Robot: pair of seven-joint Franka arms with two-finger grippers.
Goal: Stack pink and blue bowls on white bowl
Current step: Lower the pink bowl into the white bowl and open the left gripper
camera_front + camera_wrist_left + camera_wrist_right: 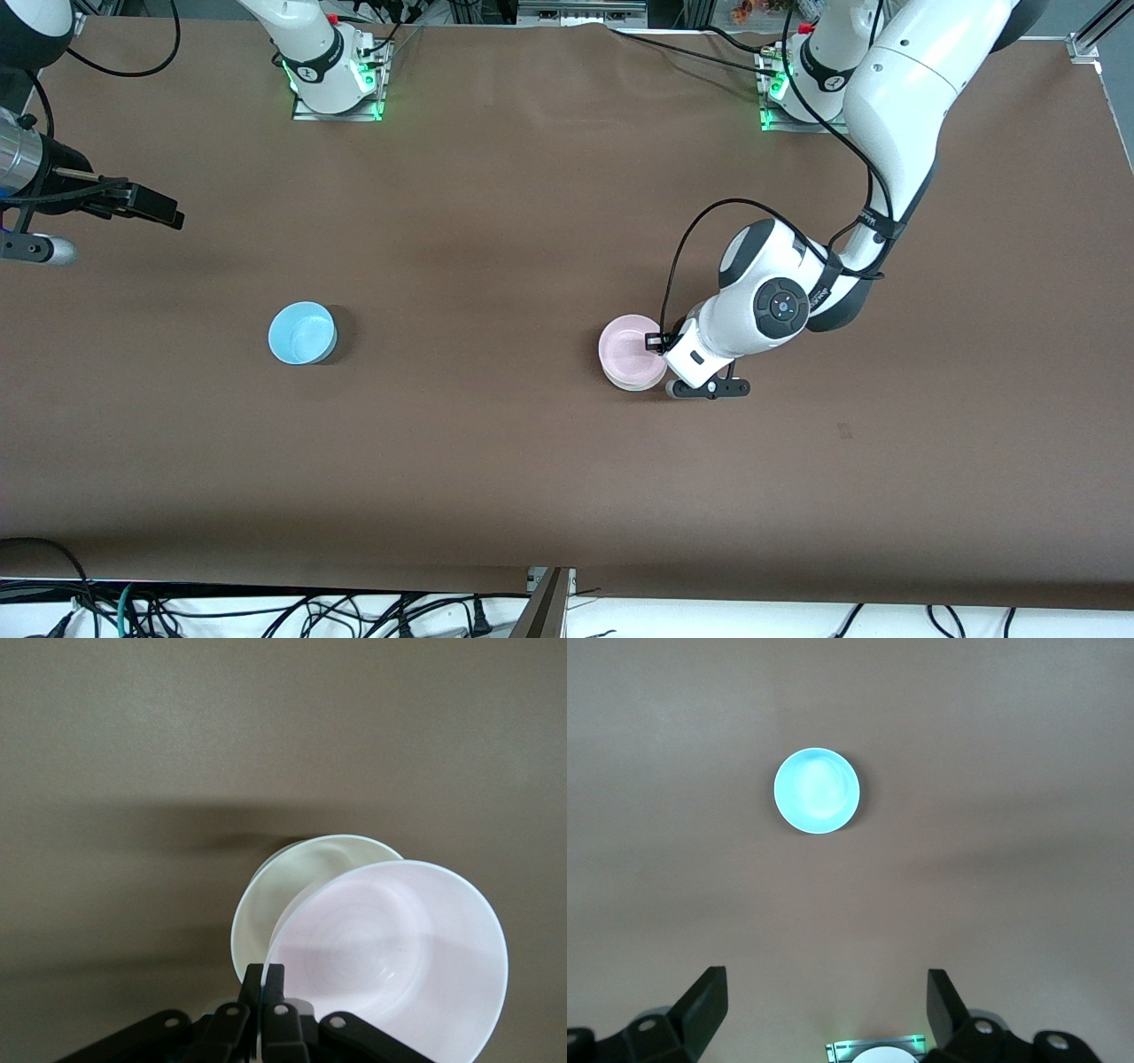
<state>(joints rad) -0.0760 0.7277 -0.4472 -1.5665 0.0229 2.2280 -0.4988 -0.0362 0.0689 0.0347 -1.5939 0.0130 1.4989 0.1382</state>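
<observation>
The pink bowl [627,347] hangs tilted and a little off-centre over the white bowl [640,384], whose rim shows beneath it. My left gripper [660,342] is shut on the pink bowl's rim. In the left wrist view the fingers [266,979] pinch the pink bowl [390,957], with the white bowl [270,899] under it. The blue bowl [302,333] stands alone on the table toward the right arm's end. My right gripper [133,208] waits open and empty, high over that end. The right wrist view shows my right gripper [825,983] well short of the blue bowl [817,789].
The brown table cover [496,461] runs under everything. The right arm's base [335,84] and the left arm's base [797,93] stand along the edge farthest from the front camera. Cables lie below the table's near edge [266,611].
</observation>
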